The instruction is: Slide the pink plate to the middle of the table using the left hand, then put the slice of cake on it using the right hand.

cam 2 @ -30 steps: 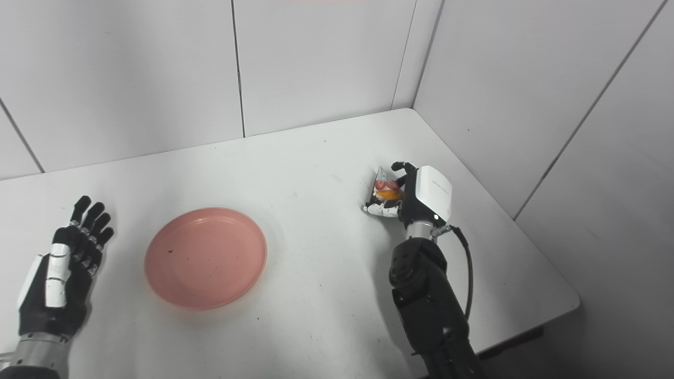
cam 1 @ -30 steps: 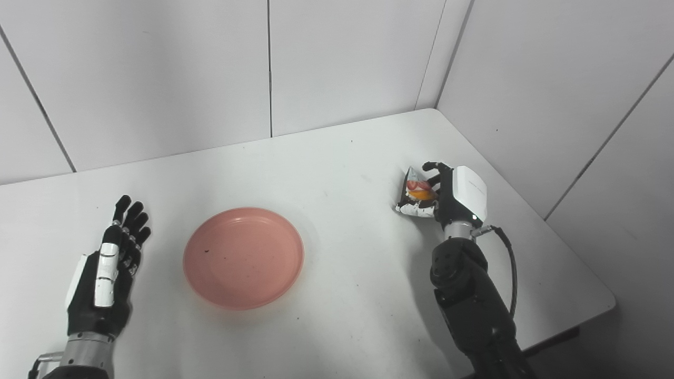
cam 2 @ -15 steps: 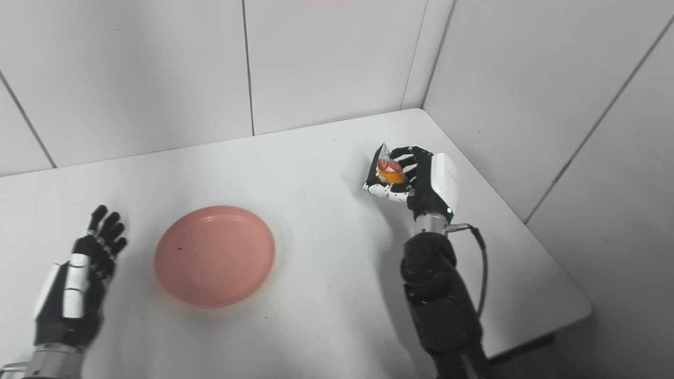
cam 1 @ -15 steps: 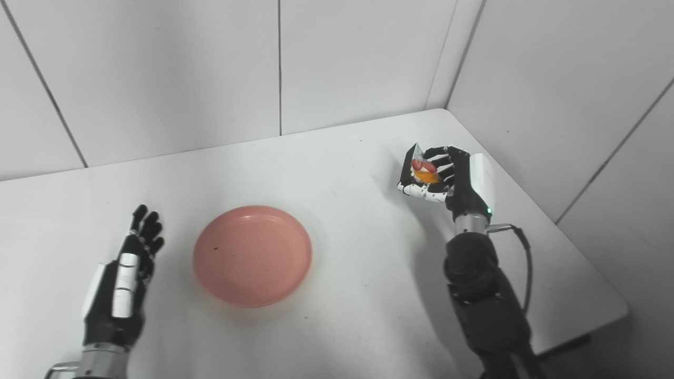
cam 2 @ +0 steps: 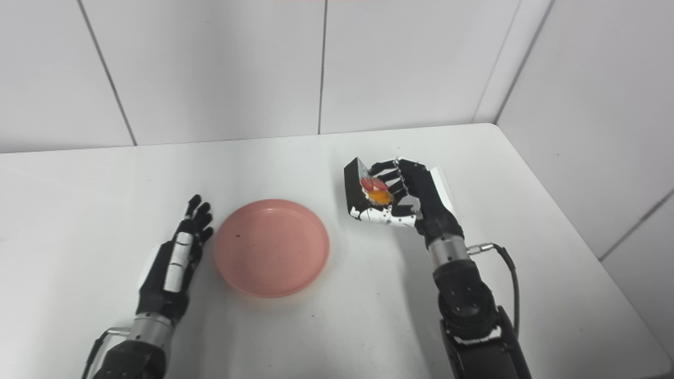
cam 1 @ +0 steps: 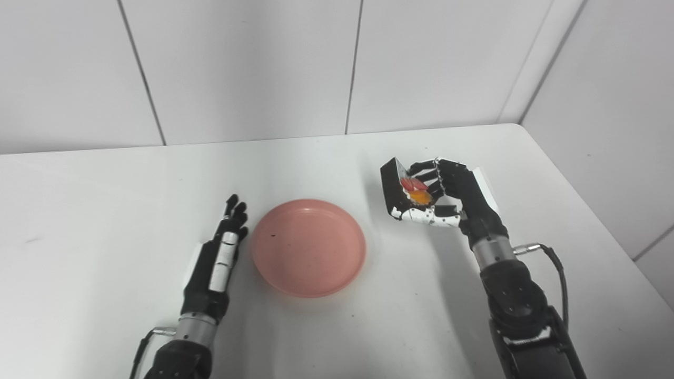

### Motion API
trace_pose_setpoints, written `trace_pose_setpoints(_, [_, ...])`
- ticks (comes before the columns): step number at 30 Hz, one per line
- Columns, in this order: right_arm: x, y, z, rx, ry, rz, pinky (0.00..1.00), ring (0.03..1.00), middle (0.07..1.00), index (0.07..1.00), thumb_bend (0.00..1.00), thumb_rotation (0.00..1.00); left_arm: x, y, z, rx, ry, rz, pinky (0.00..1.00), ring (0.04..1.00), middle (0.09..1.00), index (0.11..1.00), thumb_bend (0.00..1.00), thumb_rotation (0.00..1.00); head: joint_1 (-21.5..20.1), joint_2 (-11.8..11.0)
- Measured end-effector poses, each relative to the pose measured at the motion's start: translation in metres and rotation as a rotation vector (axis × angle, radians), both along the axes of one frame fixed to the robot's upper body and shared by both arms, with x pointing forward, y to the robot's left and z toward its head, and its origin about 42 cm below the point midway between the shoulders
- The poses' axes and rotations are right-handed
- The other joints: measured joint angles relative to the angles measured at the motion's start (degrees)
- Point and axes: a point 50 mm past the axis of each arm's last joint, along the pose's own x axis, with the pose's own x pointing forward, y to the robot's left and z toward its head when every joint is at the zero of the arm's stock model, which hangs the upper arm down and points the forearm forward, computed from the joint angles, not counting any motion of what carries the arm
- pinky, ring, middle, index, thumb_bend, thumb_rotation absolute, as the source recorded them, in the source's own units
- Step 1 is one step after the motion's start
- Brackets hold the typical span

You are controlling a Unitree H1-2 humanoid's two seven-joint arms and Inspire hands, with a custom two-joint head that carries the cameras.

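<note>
The pink plate lies flat near the middle of the white table. My left hand is open, fingers straight, lying just left of the plate's rim, holding nothing. My right hand is shut on the slice of cake, a dark wedge with red and orange topping, held above the table to the right of the plate. In the right eye view the cake sits in the right hand the same way, tilted on its side.
White wall panels stand close behind the table and along its right side. A black cable loops off my right wrist. The table's right edge runs diagonally at the lower right.
The camera has turned, shifting the whole picture. My right hand has carried the cake left, closer to the plate. My left hand lies closer to the plate's left rim.
</note>
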Motion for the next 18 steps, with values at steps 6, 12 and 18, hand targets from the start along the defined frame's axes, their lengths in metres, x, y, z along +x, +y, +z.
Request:
trace_pose_setpoints(6, [-0.006,0.026,0.002,-0.013,-0.007,0.093,0.29,0.372,0.491,0.55,0.5,0.0,0.0,-0.008,-0.001,-0.002,0.004,0.024,1.0,1.0,1.0,1.0,0.63,0.99,2.5,-0.2])
trace_pose_setpoints(12, [-0.007,0.044,0.001,-0.028,0.001,0.165,0.3,0.379,0.498,0.547,0.5,0.0,0.001,-0.013,-0.001,0.014,-0.004,0.029,1.0,1.0,1.0,1.0,0.65,1.0,5.5,-0.4])
trace_pose_setpoints(18, [0.006,0.054,-0.019,-0.093,0.018,0.218,0.28,0.378,0.504,0.543,0.5,0.0,0.004,-0.021,-0.001,0.006,-0.003,0.03,1.0,1.0,1.0,1.0,0.66,0.99,7.1,-0.4])
